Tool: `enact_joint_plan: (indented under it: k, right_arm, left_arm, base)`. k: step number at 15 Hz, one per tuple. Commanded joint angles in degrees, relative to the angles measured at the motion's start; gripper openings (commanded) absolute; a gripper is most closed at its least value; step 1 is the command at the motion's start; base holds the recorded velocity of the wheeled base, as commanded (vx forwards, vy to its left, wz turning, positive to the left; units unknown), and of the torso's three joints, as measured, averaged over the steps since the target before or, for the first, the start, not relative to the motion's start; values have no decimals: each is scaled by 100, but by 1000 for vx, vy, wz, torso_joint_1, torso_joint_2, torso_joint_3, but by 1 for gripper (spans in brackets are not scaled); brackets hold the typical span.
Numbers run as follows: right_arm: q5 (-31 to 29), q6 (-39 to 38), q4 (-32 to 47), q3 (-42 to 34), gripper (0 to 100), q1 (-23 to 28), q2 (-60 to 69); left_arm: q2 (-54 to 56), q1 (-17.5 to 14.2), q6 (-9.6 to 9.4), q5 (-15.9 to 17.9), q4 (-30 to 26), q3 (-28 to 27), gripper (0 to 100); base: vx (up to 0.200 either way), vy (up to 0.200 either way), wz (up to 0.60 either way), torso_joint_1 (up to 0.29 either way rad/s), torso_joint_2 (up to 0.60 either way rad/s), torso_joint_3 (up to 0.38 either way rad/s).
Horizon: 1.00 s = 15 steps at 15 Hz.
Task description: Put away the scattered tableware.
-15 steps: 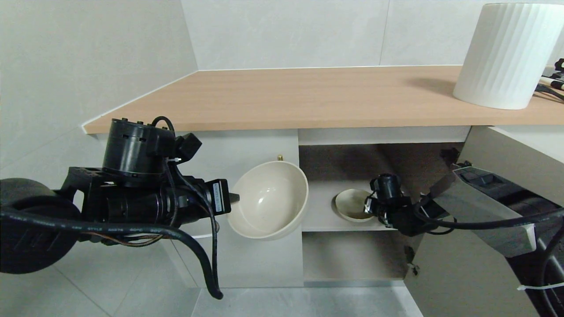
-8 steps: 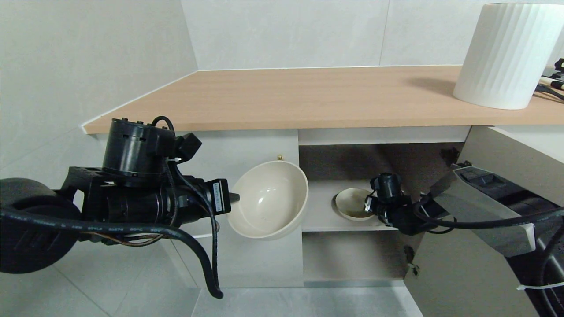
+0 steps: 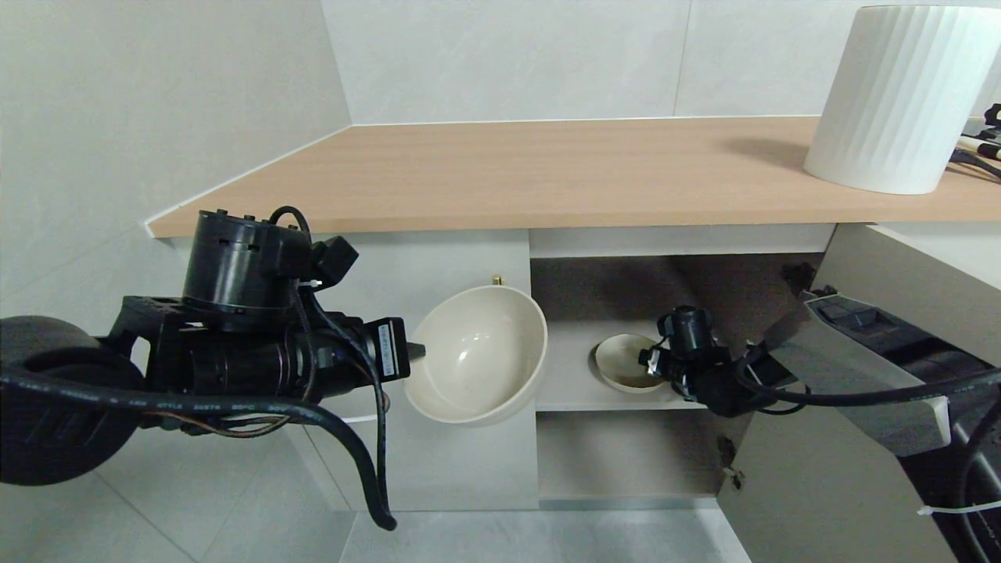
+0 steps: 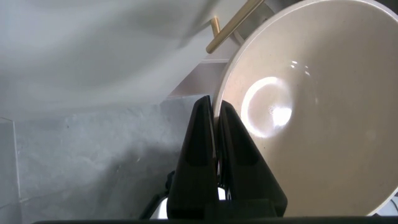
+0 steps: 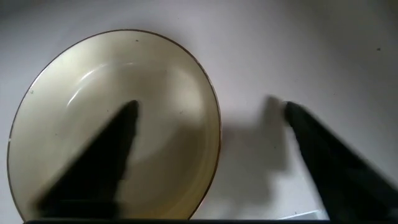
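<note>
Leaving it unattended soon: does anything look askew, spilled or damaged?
Nothing spilled or broken. Only the large bowl is askew: it hangs tipped on its side, pinched at the rim by the left pincer. The small dish lies flat on the shelf.

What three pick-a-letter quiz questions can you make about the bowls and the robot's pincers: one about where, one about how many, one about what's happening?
1. Where is the small dish?
A. On a chair.
B. In a sink.
C. On the cupboard shelf.

2. How many pieces of tableware are there?
A. One.
B. Two.
C. Four.

3. What is the left pincer doing?
A. It is shut on the rim of the big bowl.
B. It is open and empty.
C. It is holding a spoon.

Answers:
1 C, the dish rests on that shelf.
2 B, there are just the big bowl and the small dish.
3 A, its fingers pinch the rim in the left wrist view.
</note>
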State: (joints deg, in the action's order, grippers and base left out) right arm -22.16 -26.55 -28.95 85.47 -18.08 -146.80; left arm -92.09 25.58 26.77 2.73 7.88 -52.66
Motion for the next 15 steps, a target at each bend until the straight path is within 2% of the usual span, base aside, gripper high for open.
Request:
enact_joint_plan:
  k: [1,4,5,7,8,11,13,15]
  right_arm:
    - [1,-17,-5,-13,100,-3,55]
    - [-60,-175,12,-303,100,-11,477]
    - [37,-193,21,-883,100,-143,1162]
    - [397,-193,232,-1419,100,-389,1830]
    - [432,-193,259,-1454,100,-407,1883]
    - [1302,-149,883,-2157,100,-908,3140]
    - [1742,-113,1252,-2386,100,-1207,3755]
    - [2146,-113,1665,-2474,100,-1470,4177]
  left_arm:
    - [-20,0,4,-1,4,2,0]
    - [-81,53,4,8,-5,2,0]
    - [-239,211,4,-27,-5,2,0]
    - [-468,343,4,-62,-32,-7,0]
    - [-486,352,12,-62,-32,-7,0]
    - [-943,747,39,-115,-708,-236,0]
    - [-1303,905,48,-572,-744,-280,0]
    - [-1602,1081,39,-1196,-726,-297,0]
  base:
    - [0,0,0,0,0,0]
    - [0,0,0,0,0,0]
    - [0,0,0,0,0,0]
    - [0,0,0,0,0,0]
    - [0,0,0,0,0,0]
    - [0,0,0,0,0,0]
    - [0,0,0,0,0,0]
    - [0,0,0,0,0,0]
